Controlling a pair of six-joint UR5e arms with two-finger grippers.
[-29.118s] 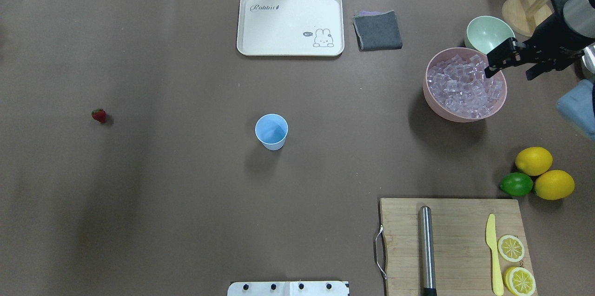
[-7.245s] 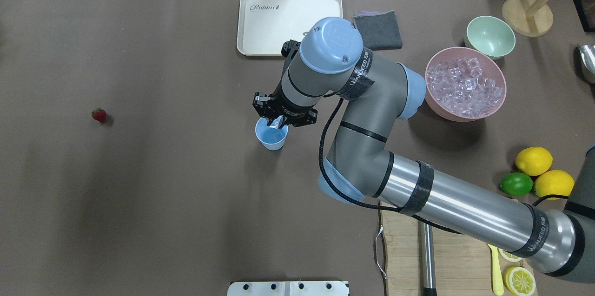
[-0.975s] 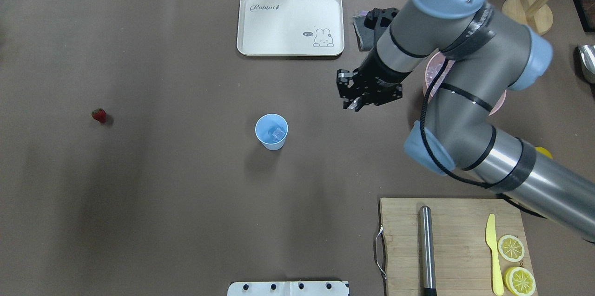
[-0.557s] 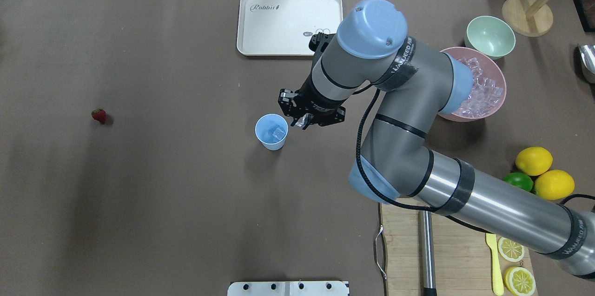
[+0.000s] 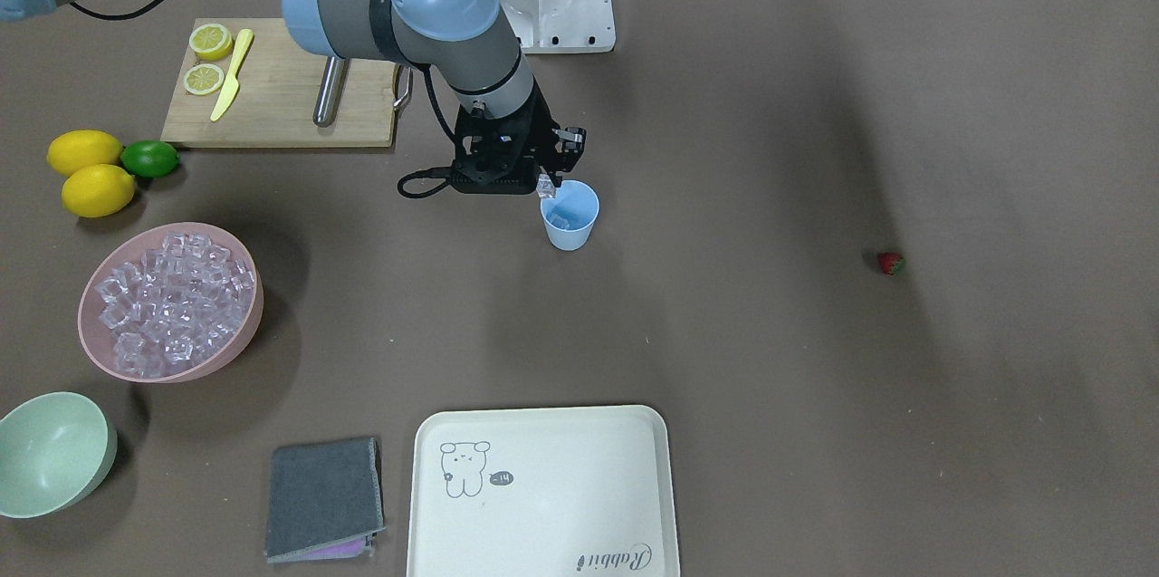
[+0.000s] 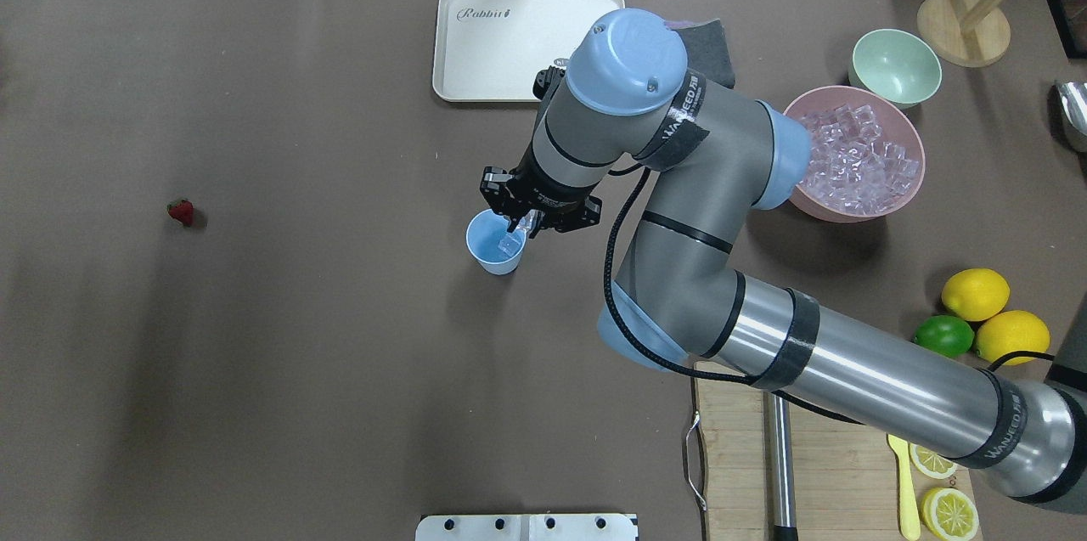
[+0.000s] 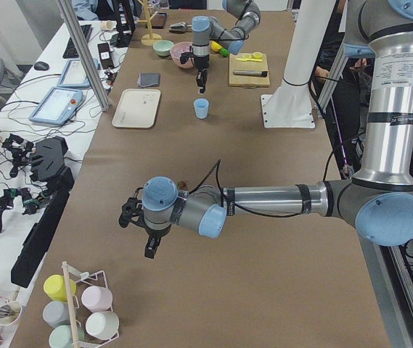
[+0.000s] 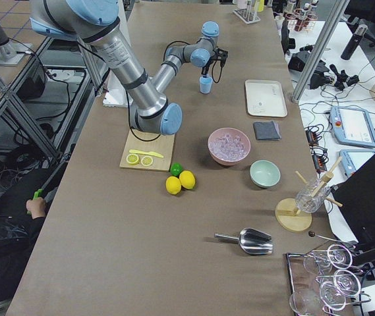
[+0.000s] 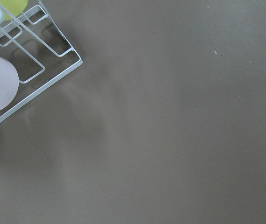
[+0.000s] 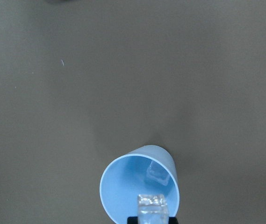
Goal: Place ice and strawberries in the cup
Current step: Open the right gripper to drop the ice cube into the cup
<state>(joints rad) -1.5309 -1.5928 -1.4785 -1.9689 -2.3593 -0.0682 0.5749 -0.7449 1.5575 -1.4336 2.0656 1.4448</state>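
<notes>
Ice cube (image 10: 152, 204) number 2 is clamped between the fingers of my right gripper (image 6: 520, 224), the jaws pinched on its sides. I hold it just over the rim of the cup (image 6: 495, 242). The wrist view shows it above the opening, not yet inside. Below it, 1 lone cube (image 10: 155, 173) already lies on the cup's bottom, so I judge the ice part under way: 1 in, 1 ready to drop once I let go. The cup stands upright mid-table, apart from everything else. How many cubes are wanted I cannot say from the task. The supply of ice (image 6: 858, 157) fills the pink bowl (image 6: 849, 215) well off to my right, so more trips are possible. The strawberry (image 6: 180, 211) is untouched: it lies alone on the table far to my left, well apart from the cup. My left gripper (image 7: 150, 247) hangs over the table at that left end. It shows only in the side view, so I cannot tell whether its jaws stand apart or together. As I judge it, less than half is done. I have to release this cube and perhaps fetch more, and then the strawberry needs picking up and carrying to the cup.
</notes>
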